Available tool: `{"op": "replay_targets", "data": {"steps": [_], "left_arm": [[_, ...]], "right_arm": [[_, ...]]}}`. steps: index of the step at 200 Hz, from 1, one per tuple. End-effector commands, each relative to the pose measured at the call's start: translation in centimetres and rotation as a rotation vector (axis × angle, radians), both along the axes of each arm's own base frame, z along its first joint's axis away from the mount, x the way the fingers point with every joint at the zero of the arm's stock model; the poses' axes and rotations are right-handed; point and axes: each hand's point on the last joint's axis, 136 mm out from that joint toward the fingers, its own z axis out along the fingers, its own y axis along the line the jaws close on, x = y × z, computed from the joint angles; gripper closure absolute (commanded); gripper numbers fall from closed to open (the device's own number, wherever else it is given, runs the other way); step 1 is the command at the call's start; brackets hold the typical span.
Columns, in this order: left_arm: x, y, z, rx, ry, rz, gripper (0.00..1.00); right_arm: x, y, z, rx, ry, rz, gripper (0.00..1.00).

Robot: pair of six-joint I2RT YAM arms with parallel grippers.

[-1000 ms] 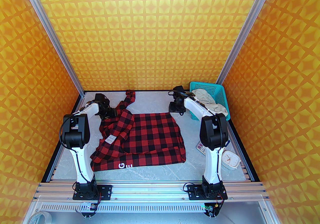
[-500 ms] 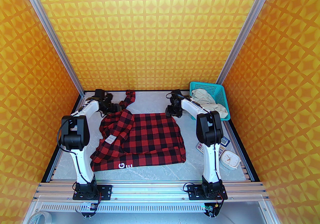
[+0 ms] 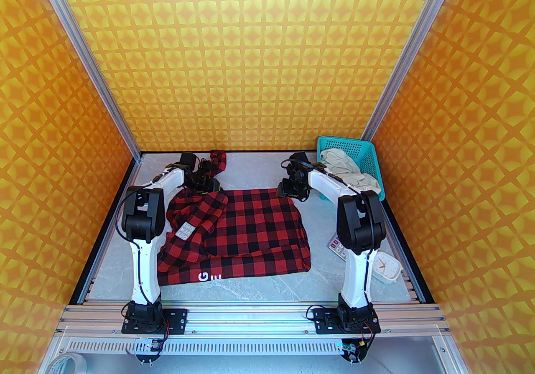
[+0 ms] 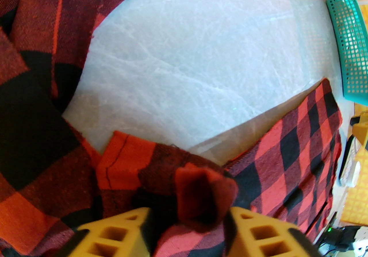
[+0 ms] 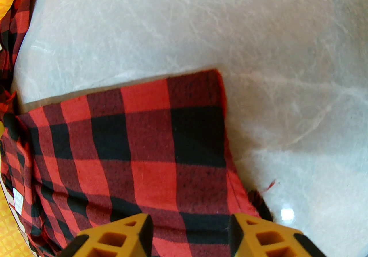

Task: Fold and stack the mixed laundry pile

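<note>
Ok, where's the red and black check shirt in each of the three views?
Top external: check shirt spread mid-table between the arms.
Left wrist: left side and bottom, a fold between the open fingers of the left gripper.
Right wrist: lower left, beneath the open right gripper.
Shared landmark: its square far-right corner.

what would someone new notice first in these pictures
The red-and-black check shirt sprawled across the middle of the table, against loud orange patterned walls. A fold of it bunches up between the fingers of the left gripper. At the far right corner, a cream garment spills over a teal basket.
</note>
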Motion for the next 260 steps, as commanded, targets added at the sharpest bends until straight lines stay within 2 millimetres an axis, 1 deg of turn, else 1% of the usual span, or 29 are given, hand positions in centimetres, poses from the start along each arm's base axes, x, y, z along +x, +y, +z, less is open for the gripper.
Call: {"op": "replay_targets", "data": {"steps": [1, 13, 16, 29, 42, 46, 51, 52, 58, 61, 76, 96, 104, 109, 116, 134, 144, 148, 150, 156, 170, 178, 186, 195, 208, 226, 246, 255, 260], "left_arm": [[-0.2, -2.2, 4.6, -0.048, -0.1, -0.077, 0.81], [-0.7, -2.7, 6.4, -0.066, -0.145, -0.092, 0.91], [-0.8, -2.8, 7.1, -0.072, -0.16, -0.096, 0.93], [-1.8, -3.3, 9.5, -0.087, -0.208, -0.114, 0.98], [-3.1, -3.8, 11.7, -0.095, -0.249, -0.126, 1.0], [-3.6, -4.0, 11.8, -0.099, -0.251, -0.129, 1.0], [-4.3, -4.3, 12.8, -0.104, -0.27, -0.134, 1.0], [-4.4, -4.3, 12.7, -0.105, -0.268, -0.135, 1.0], [-5.3, -4.8, 13.7, -0.112, -0.284, -0.143, 0.99], [-6.1, -4.9, 13.2, -0.113, -0.269, -0.146, 0.98], [-8.7, -6.0, 14.0, -0.123, -0.28, -0.161, 0.96], [-12.5, -7.6, 13.9, -0.12, -0.282, -0.181, 0.92], [-14.0, -8.1, 13.7, -0.12, -0.285, -0.183, 0.87], [-14.9, -8.8, 13.7, -0.125, -0.289, -0.194, 0.83], [-16.6, -10.0, 13.1, -0.129, -0.279, -0.222, 0.79], [-20.8, -12.9, 11.2, -0.148, -0.236, -0.283, 0.78], [-23.1, -14.6, 10.3, -0.174, -0.211, -0.322, 0.75], [-23.9, -15.1, 9.9, -0.18, -0.199, -0.332, 0.73], [-24.7, -15.7, 9.7, -0.187, -0.196, -0.351, 0.72], [-26.1, -16.7, 9.3, -0.204, -0.187, -0.375, 0.68], [-28.4, -18.3, 8.4, -0.235, -0.163, -0.406, 0.5], [-29.3, -18.9, 8.0, -0.24, -0.162, -0.425, 0.47], [-29.9, -19.1, 7.7, -0.236, -0.161, -0.433, 0.45], [-30.2, -19.1, 8.1, -0.243, -0.171, -0.438, 0.43], [-30.1, -18.7, 9.5, -0.245, -0.218, -0.436, 0.4], [-29.8, -17.6, 12.0, -0.23, -0.291, -0.435, 0.36], [-28.5, -15.0, 13.3, -0.205, -0.299, -0.364, 0.35], [-27.5, -13.3, 13.2, -0.184, -0.286, -0.305, 0.35], [-26.9, -12.2, 12.8, -0.162, -0.27, -0.262, 0.35]], "right_arm": [[-0.2, 0.3, 1.9, 0.04, -0.036, -0.012, 0.51], [-0.5, 0.3, 2.6, 0.048, -0.049, -0.012, 0.51], [-0.6, 0.3, 2.7, 0.051, -0.05, -0.012, 0.51], [-1.0, 0.3, 3.5, 0.06, -0.063, -0.009, 0.51], [-1.6, 0.3, 4.2, 0.067, -0.076, -0.008, 0.51], [-1.8, 0.2, 4.4, 0.069, -0.079, -0.009, 0.51], [-2.0, 0.2, 4.6, 0.071, -0.083, -0.009, 0.51], [-2.0, 0.2, 4.6, 0.071, -0.082, -0.01, 0.51], [-2.4, 0.1, 4.8, 0.071, -0.084, -0.012, 0.51], [-2.5, 0.0, 4.9, 0.072, -0.086, -0.013, 0.51], [-3.4, -0.1, 5.3, 0.083, -0.088, -0.023, 0.51], [-4.6, 0.1, 5.9, 0.12, -0.098, -0.032, 0.51], [-5.1, 0.1, 6.0, 0.136, -0.1, -0.034, 0.51], [-5.5, 0.1, 6.0, 0.142, -0.099, -0.037, 0.51], [-5.9, 0.1, 5.9, 0.147, -0.098, -0.04, 0.51], [-7.4, -0.4, 5.5, 0.138, -0.084, -0.047, 0.51], [-8.4, -0.7, 5.0, 0.135, -0.071, -0.053, 0.5], [-8.8, -0.8, 4.8, 0.136, -0.068, -0.055, 0.5], [-9.0, -0.8, 4.7, 0.138, -0.066, -0.057, 0.5], [-9.4, -0.8, 4.6, 0.146, -0.066, -0.063, 0.5], [-10.8, -0.6, 3.9, 0.185, -0.05, -0.075, 0.49], [-11.4, -0.5, 3.6, 0.199, -0.043, -0.083, 0.49], [-12.1, -0.5, 3.4, 0.206, -0.037, -0.089, 0.48], [-12.7, -0.1, 3.3, 0.212, -0.034, -0.082, 0.47], [-13.5, 0.7, 3.5, 0.21, -0.036, -0.061, 0.46], [-14.3, 2.9, 4.1, 0.205, -0.045, -0.004, 0.45], [-14.8, 6.1, 4.7, 0.191, -0.069, 0.073, 0.43], [-15.1, 7.6, 4.5, 0.174, -0.06, 0.106, 0.43], [-15.2, 8.3, 4.3, 0.159, -0.055, 0.121, 0.42]]}}
